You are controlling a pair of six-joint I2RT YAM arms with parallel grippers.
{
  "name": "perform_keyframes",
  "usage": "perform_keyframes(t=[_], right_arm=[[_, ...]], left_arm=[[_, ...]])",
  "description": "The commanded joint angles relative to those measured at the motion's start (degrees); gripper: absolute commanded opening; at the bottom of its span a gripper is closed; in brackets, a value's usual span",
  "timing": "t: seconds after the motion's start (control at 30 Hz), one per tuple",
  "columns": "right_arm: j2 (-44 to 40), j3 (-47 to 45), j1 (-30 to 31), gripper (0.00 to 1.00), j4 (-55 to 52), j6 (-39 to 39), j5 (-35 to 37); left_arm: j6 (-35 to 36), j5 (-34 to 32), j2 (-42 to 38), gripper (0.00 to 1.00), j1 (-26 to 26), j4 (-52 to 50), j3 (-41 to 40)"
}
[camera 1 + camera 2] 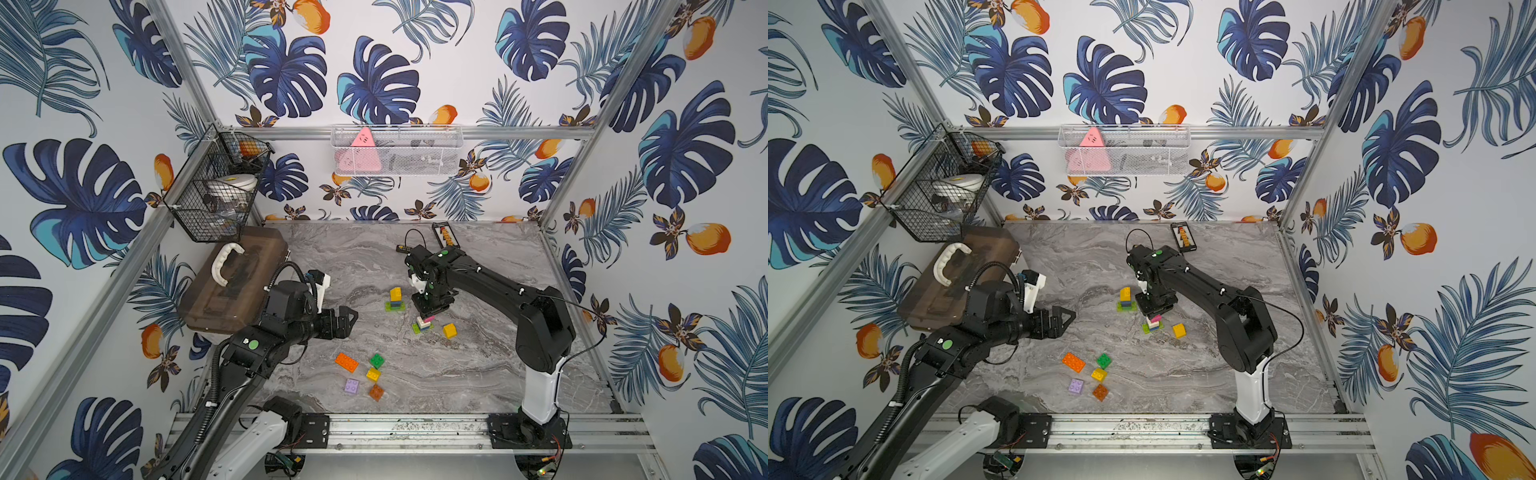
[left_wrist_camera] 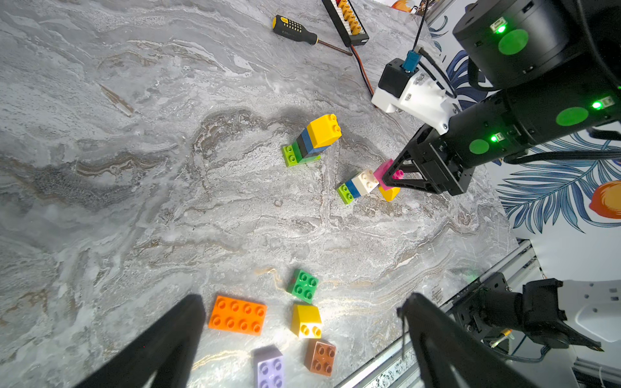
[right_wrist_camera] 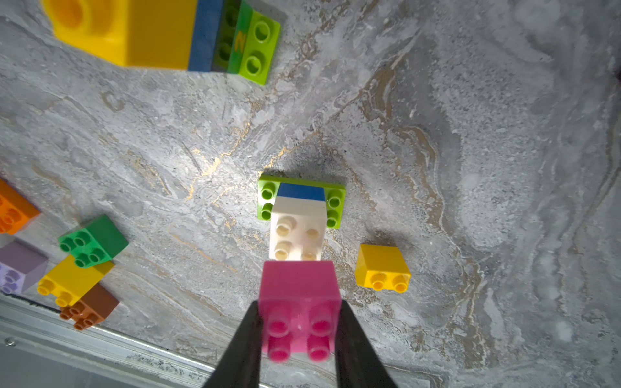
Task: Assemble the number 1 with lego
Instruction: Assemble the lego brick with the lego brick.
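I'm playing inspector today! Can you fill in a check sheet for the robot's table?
Surface: grey marbled table, no spills seen.
Job's things: yellow-topped stack, white-topped stack, six loose bricks.
Clutter: screwdriver, connector strip, brown case.
Pincers: left pincer open, empty; right pincer shut on pink brick.
Cables: wire on table beside strip; ribbed hose along left arm.
Surroundings: leaf-print walls, black basket, white basket.

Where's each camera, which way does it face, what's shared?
Top views: overhead, front, looking down on the table; left arm, right arm show.
Left wrist: looks across the table past the open left gripper; right arm shows.
Right wrist: looks down past the right gripper, shut on the pink brick.
Shared: both wrist views show that brick.
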Motion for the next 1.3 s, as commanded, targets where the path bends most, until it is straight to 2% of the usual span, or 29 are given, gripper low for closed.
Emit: perform_keyframes(t=[0.0,0.47,1.27], right_arm=[[0.61,0.4,0.05,0.14,-0.36,-0.5,0.52],[1.59,0.46,0.31,0.09,1.65,0.8,3.12],[0.53,-3.29,2.2,0.07,5.4,1.51,5.01]], left_arm=[[0.14,0.36,0.04,0.99,0.01,1.12,0.22],[0.15,0.32,0.15,0.99,0.01,1.13,0.22],[0.15,0.04,0.1,0.99,0.02,1.05,0.2]])
